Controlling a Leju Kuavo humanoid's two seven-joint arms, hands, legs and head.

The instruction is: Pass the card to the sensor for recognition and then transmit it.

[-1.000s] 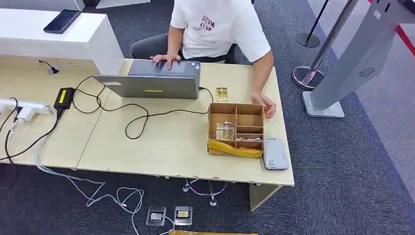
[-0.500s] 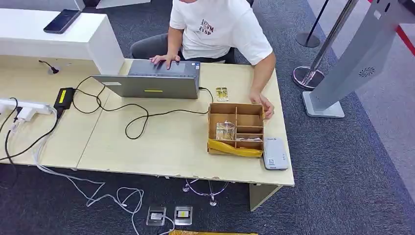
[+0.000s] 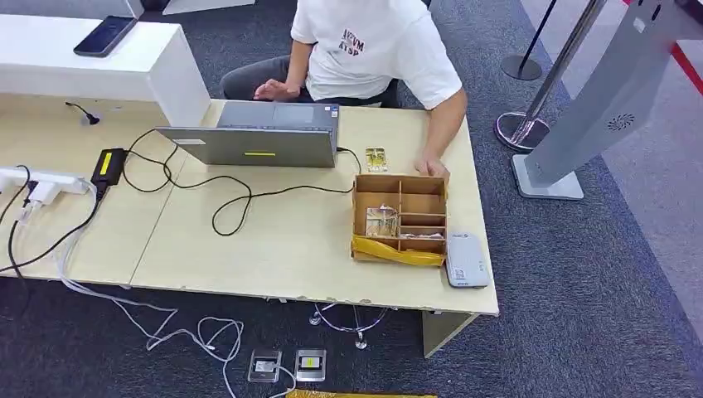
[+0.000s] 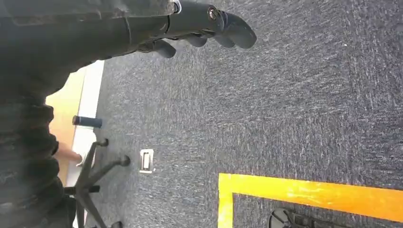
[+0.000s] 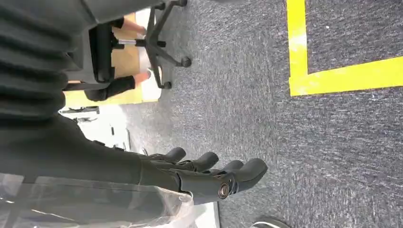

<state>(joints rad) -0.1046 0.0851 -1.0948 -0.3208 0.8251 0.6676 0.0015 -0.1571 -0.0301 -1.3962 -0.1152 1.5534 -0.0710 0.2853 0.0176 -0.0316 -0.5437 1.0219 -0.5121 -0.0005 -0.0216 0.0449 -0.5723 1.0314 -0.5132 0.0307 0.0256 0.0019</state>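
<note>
A wooden compartment box (image 3: 401, 178) stands at the table's right end in the head view, with a clear card (image 3: 380, 220) in its left compartment. A second card (image 3: 375, 158) lies on the table behind the box. The grey-white card sensor (image 3: 466, 259) lies flat just right of the box, near the table's front edge. My left hand (image 4: 204, 28) hangs over the carpet, fingers apart, holding nothing. My right hand (image 5: 209, 173) also hangs over the carpet, fingers spread and empty. Both are far from the table.
A person (image 3: 373, 46) sits behind the table, one hand (image 3: 429, 166) at the box's back edge. A laptop (image 3: 257, 143), black cables (image 3: 232, 203) and a power strip (image 3: 33, 184) take up the table's left and middle. A kiosk stand (image 3: 597, 99) and stanchion base (image 3: 521, 128) stand to the right.
The person has lifted one hand off the laptop and drawn the other from beside the box's right corner to its back edge. The box, cards and sensor have not moved.
</note>
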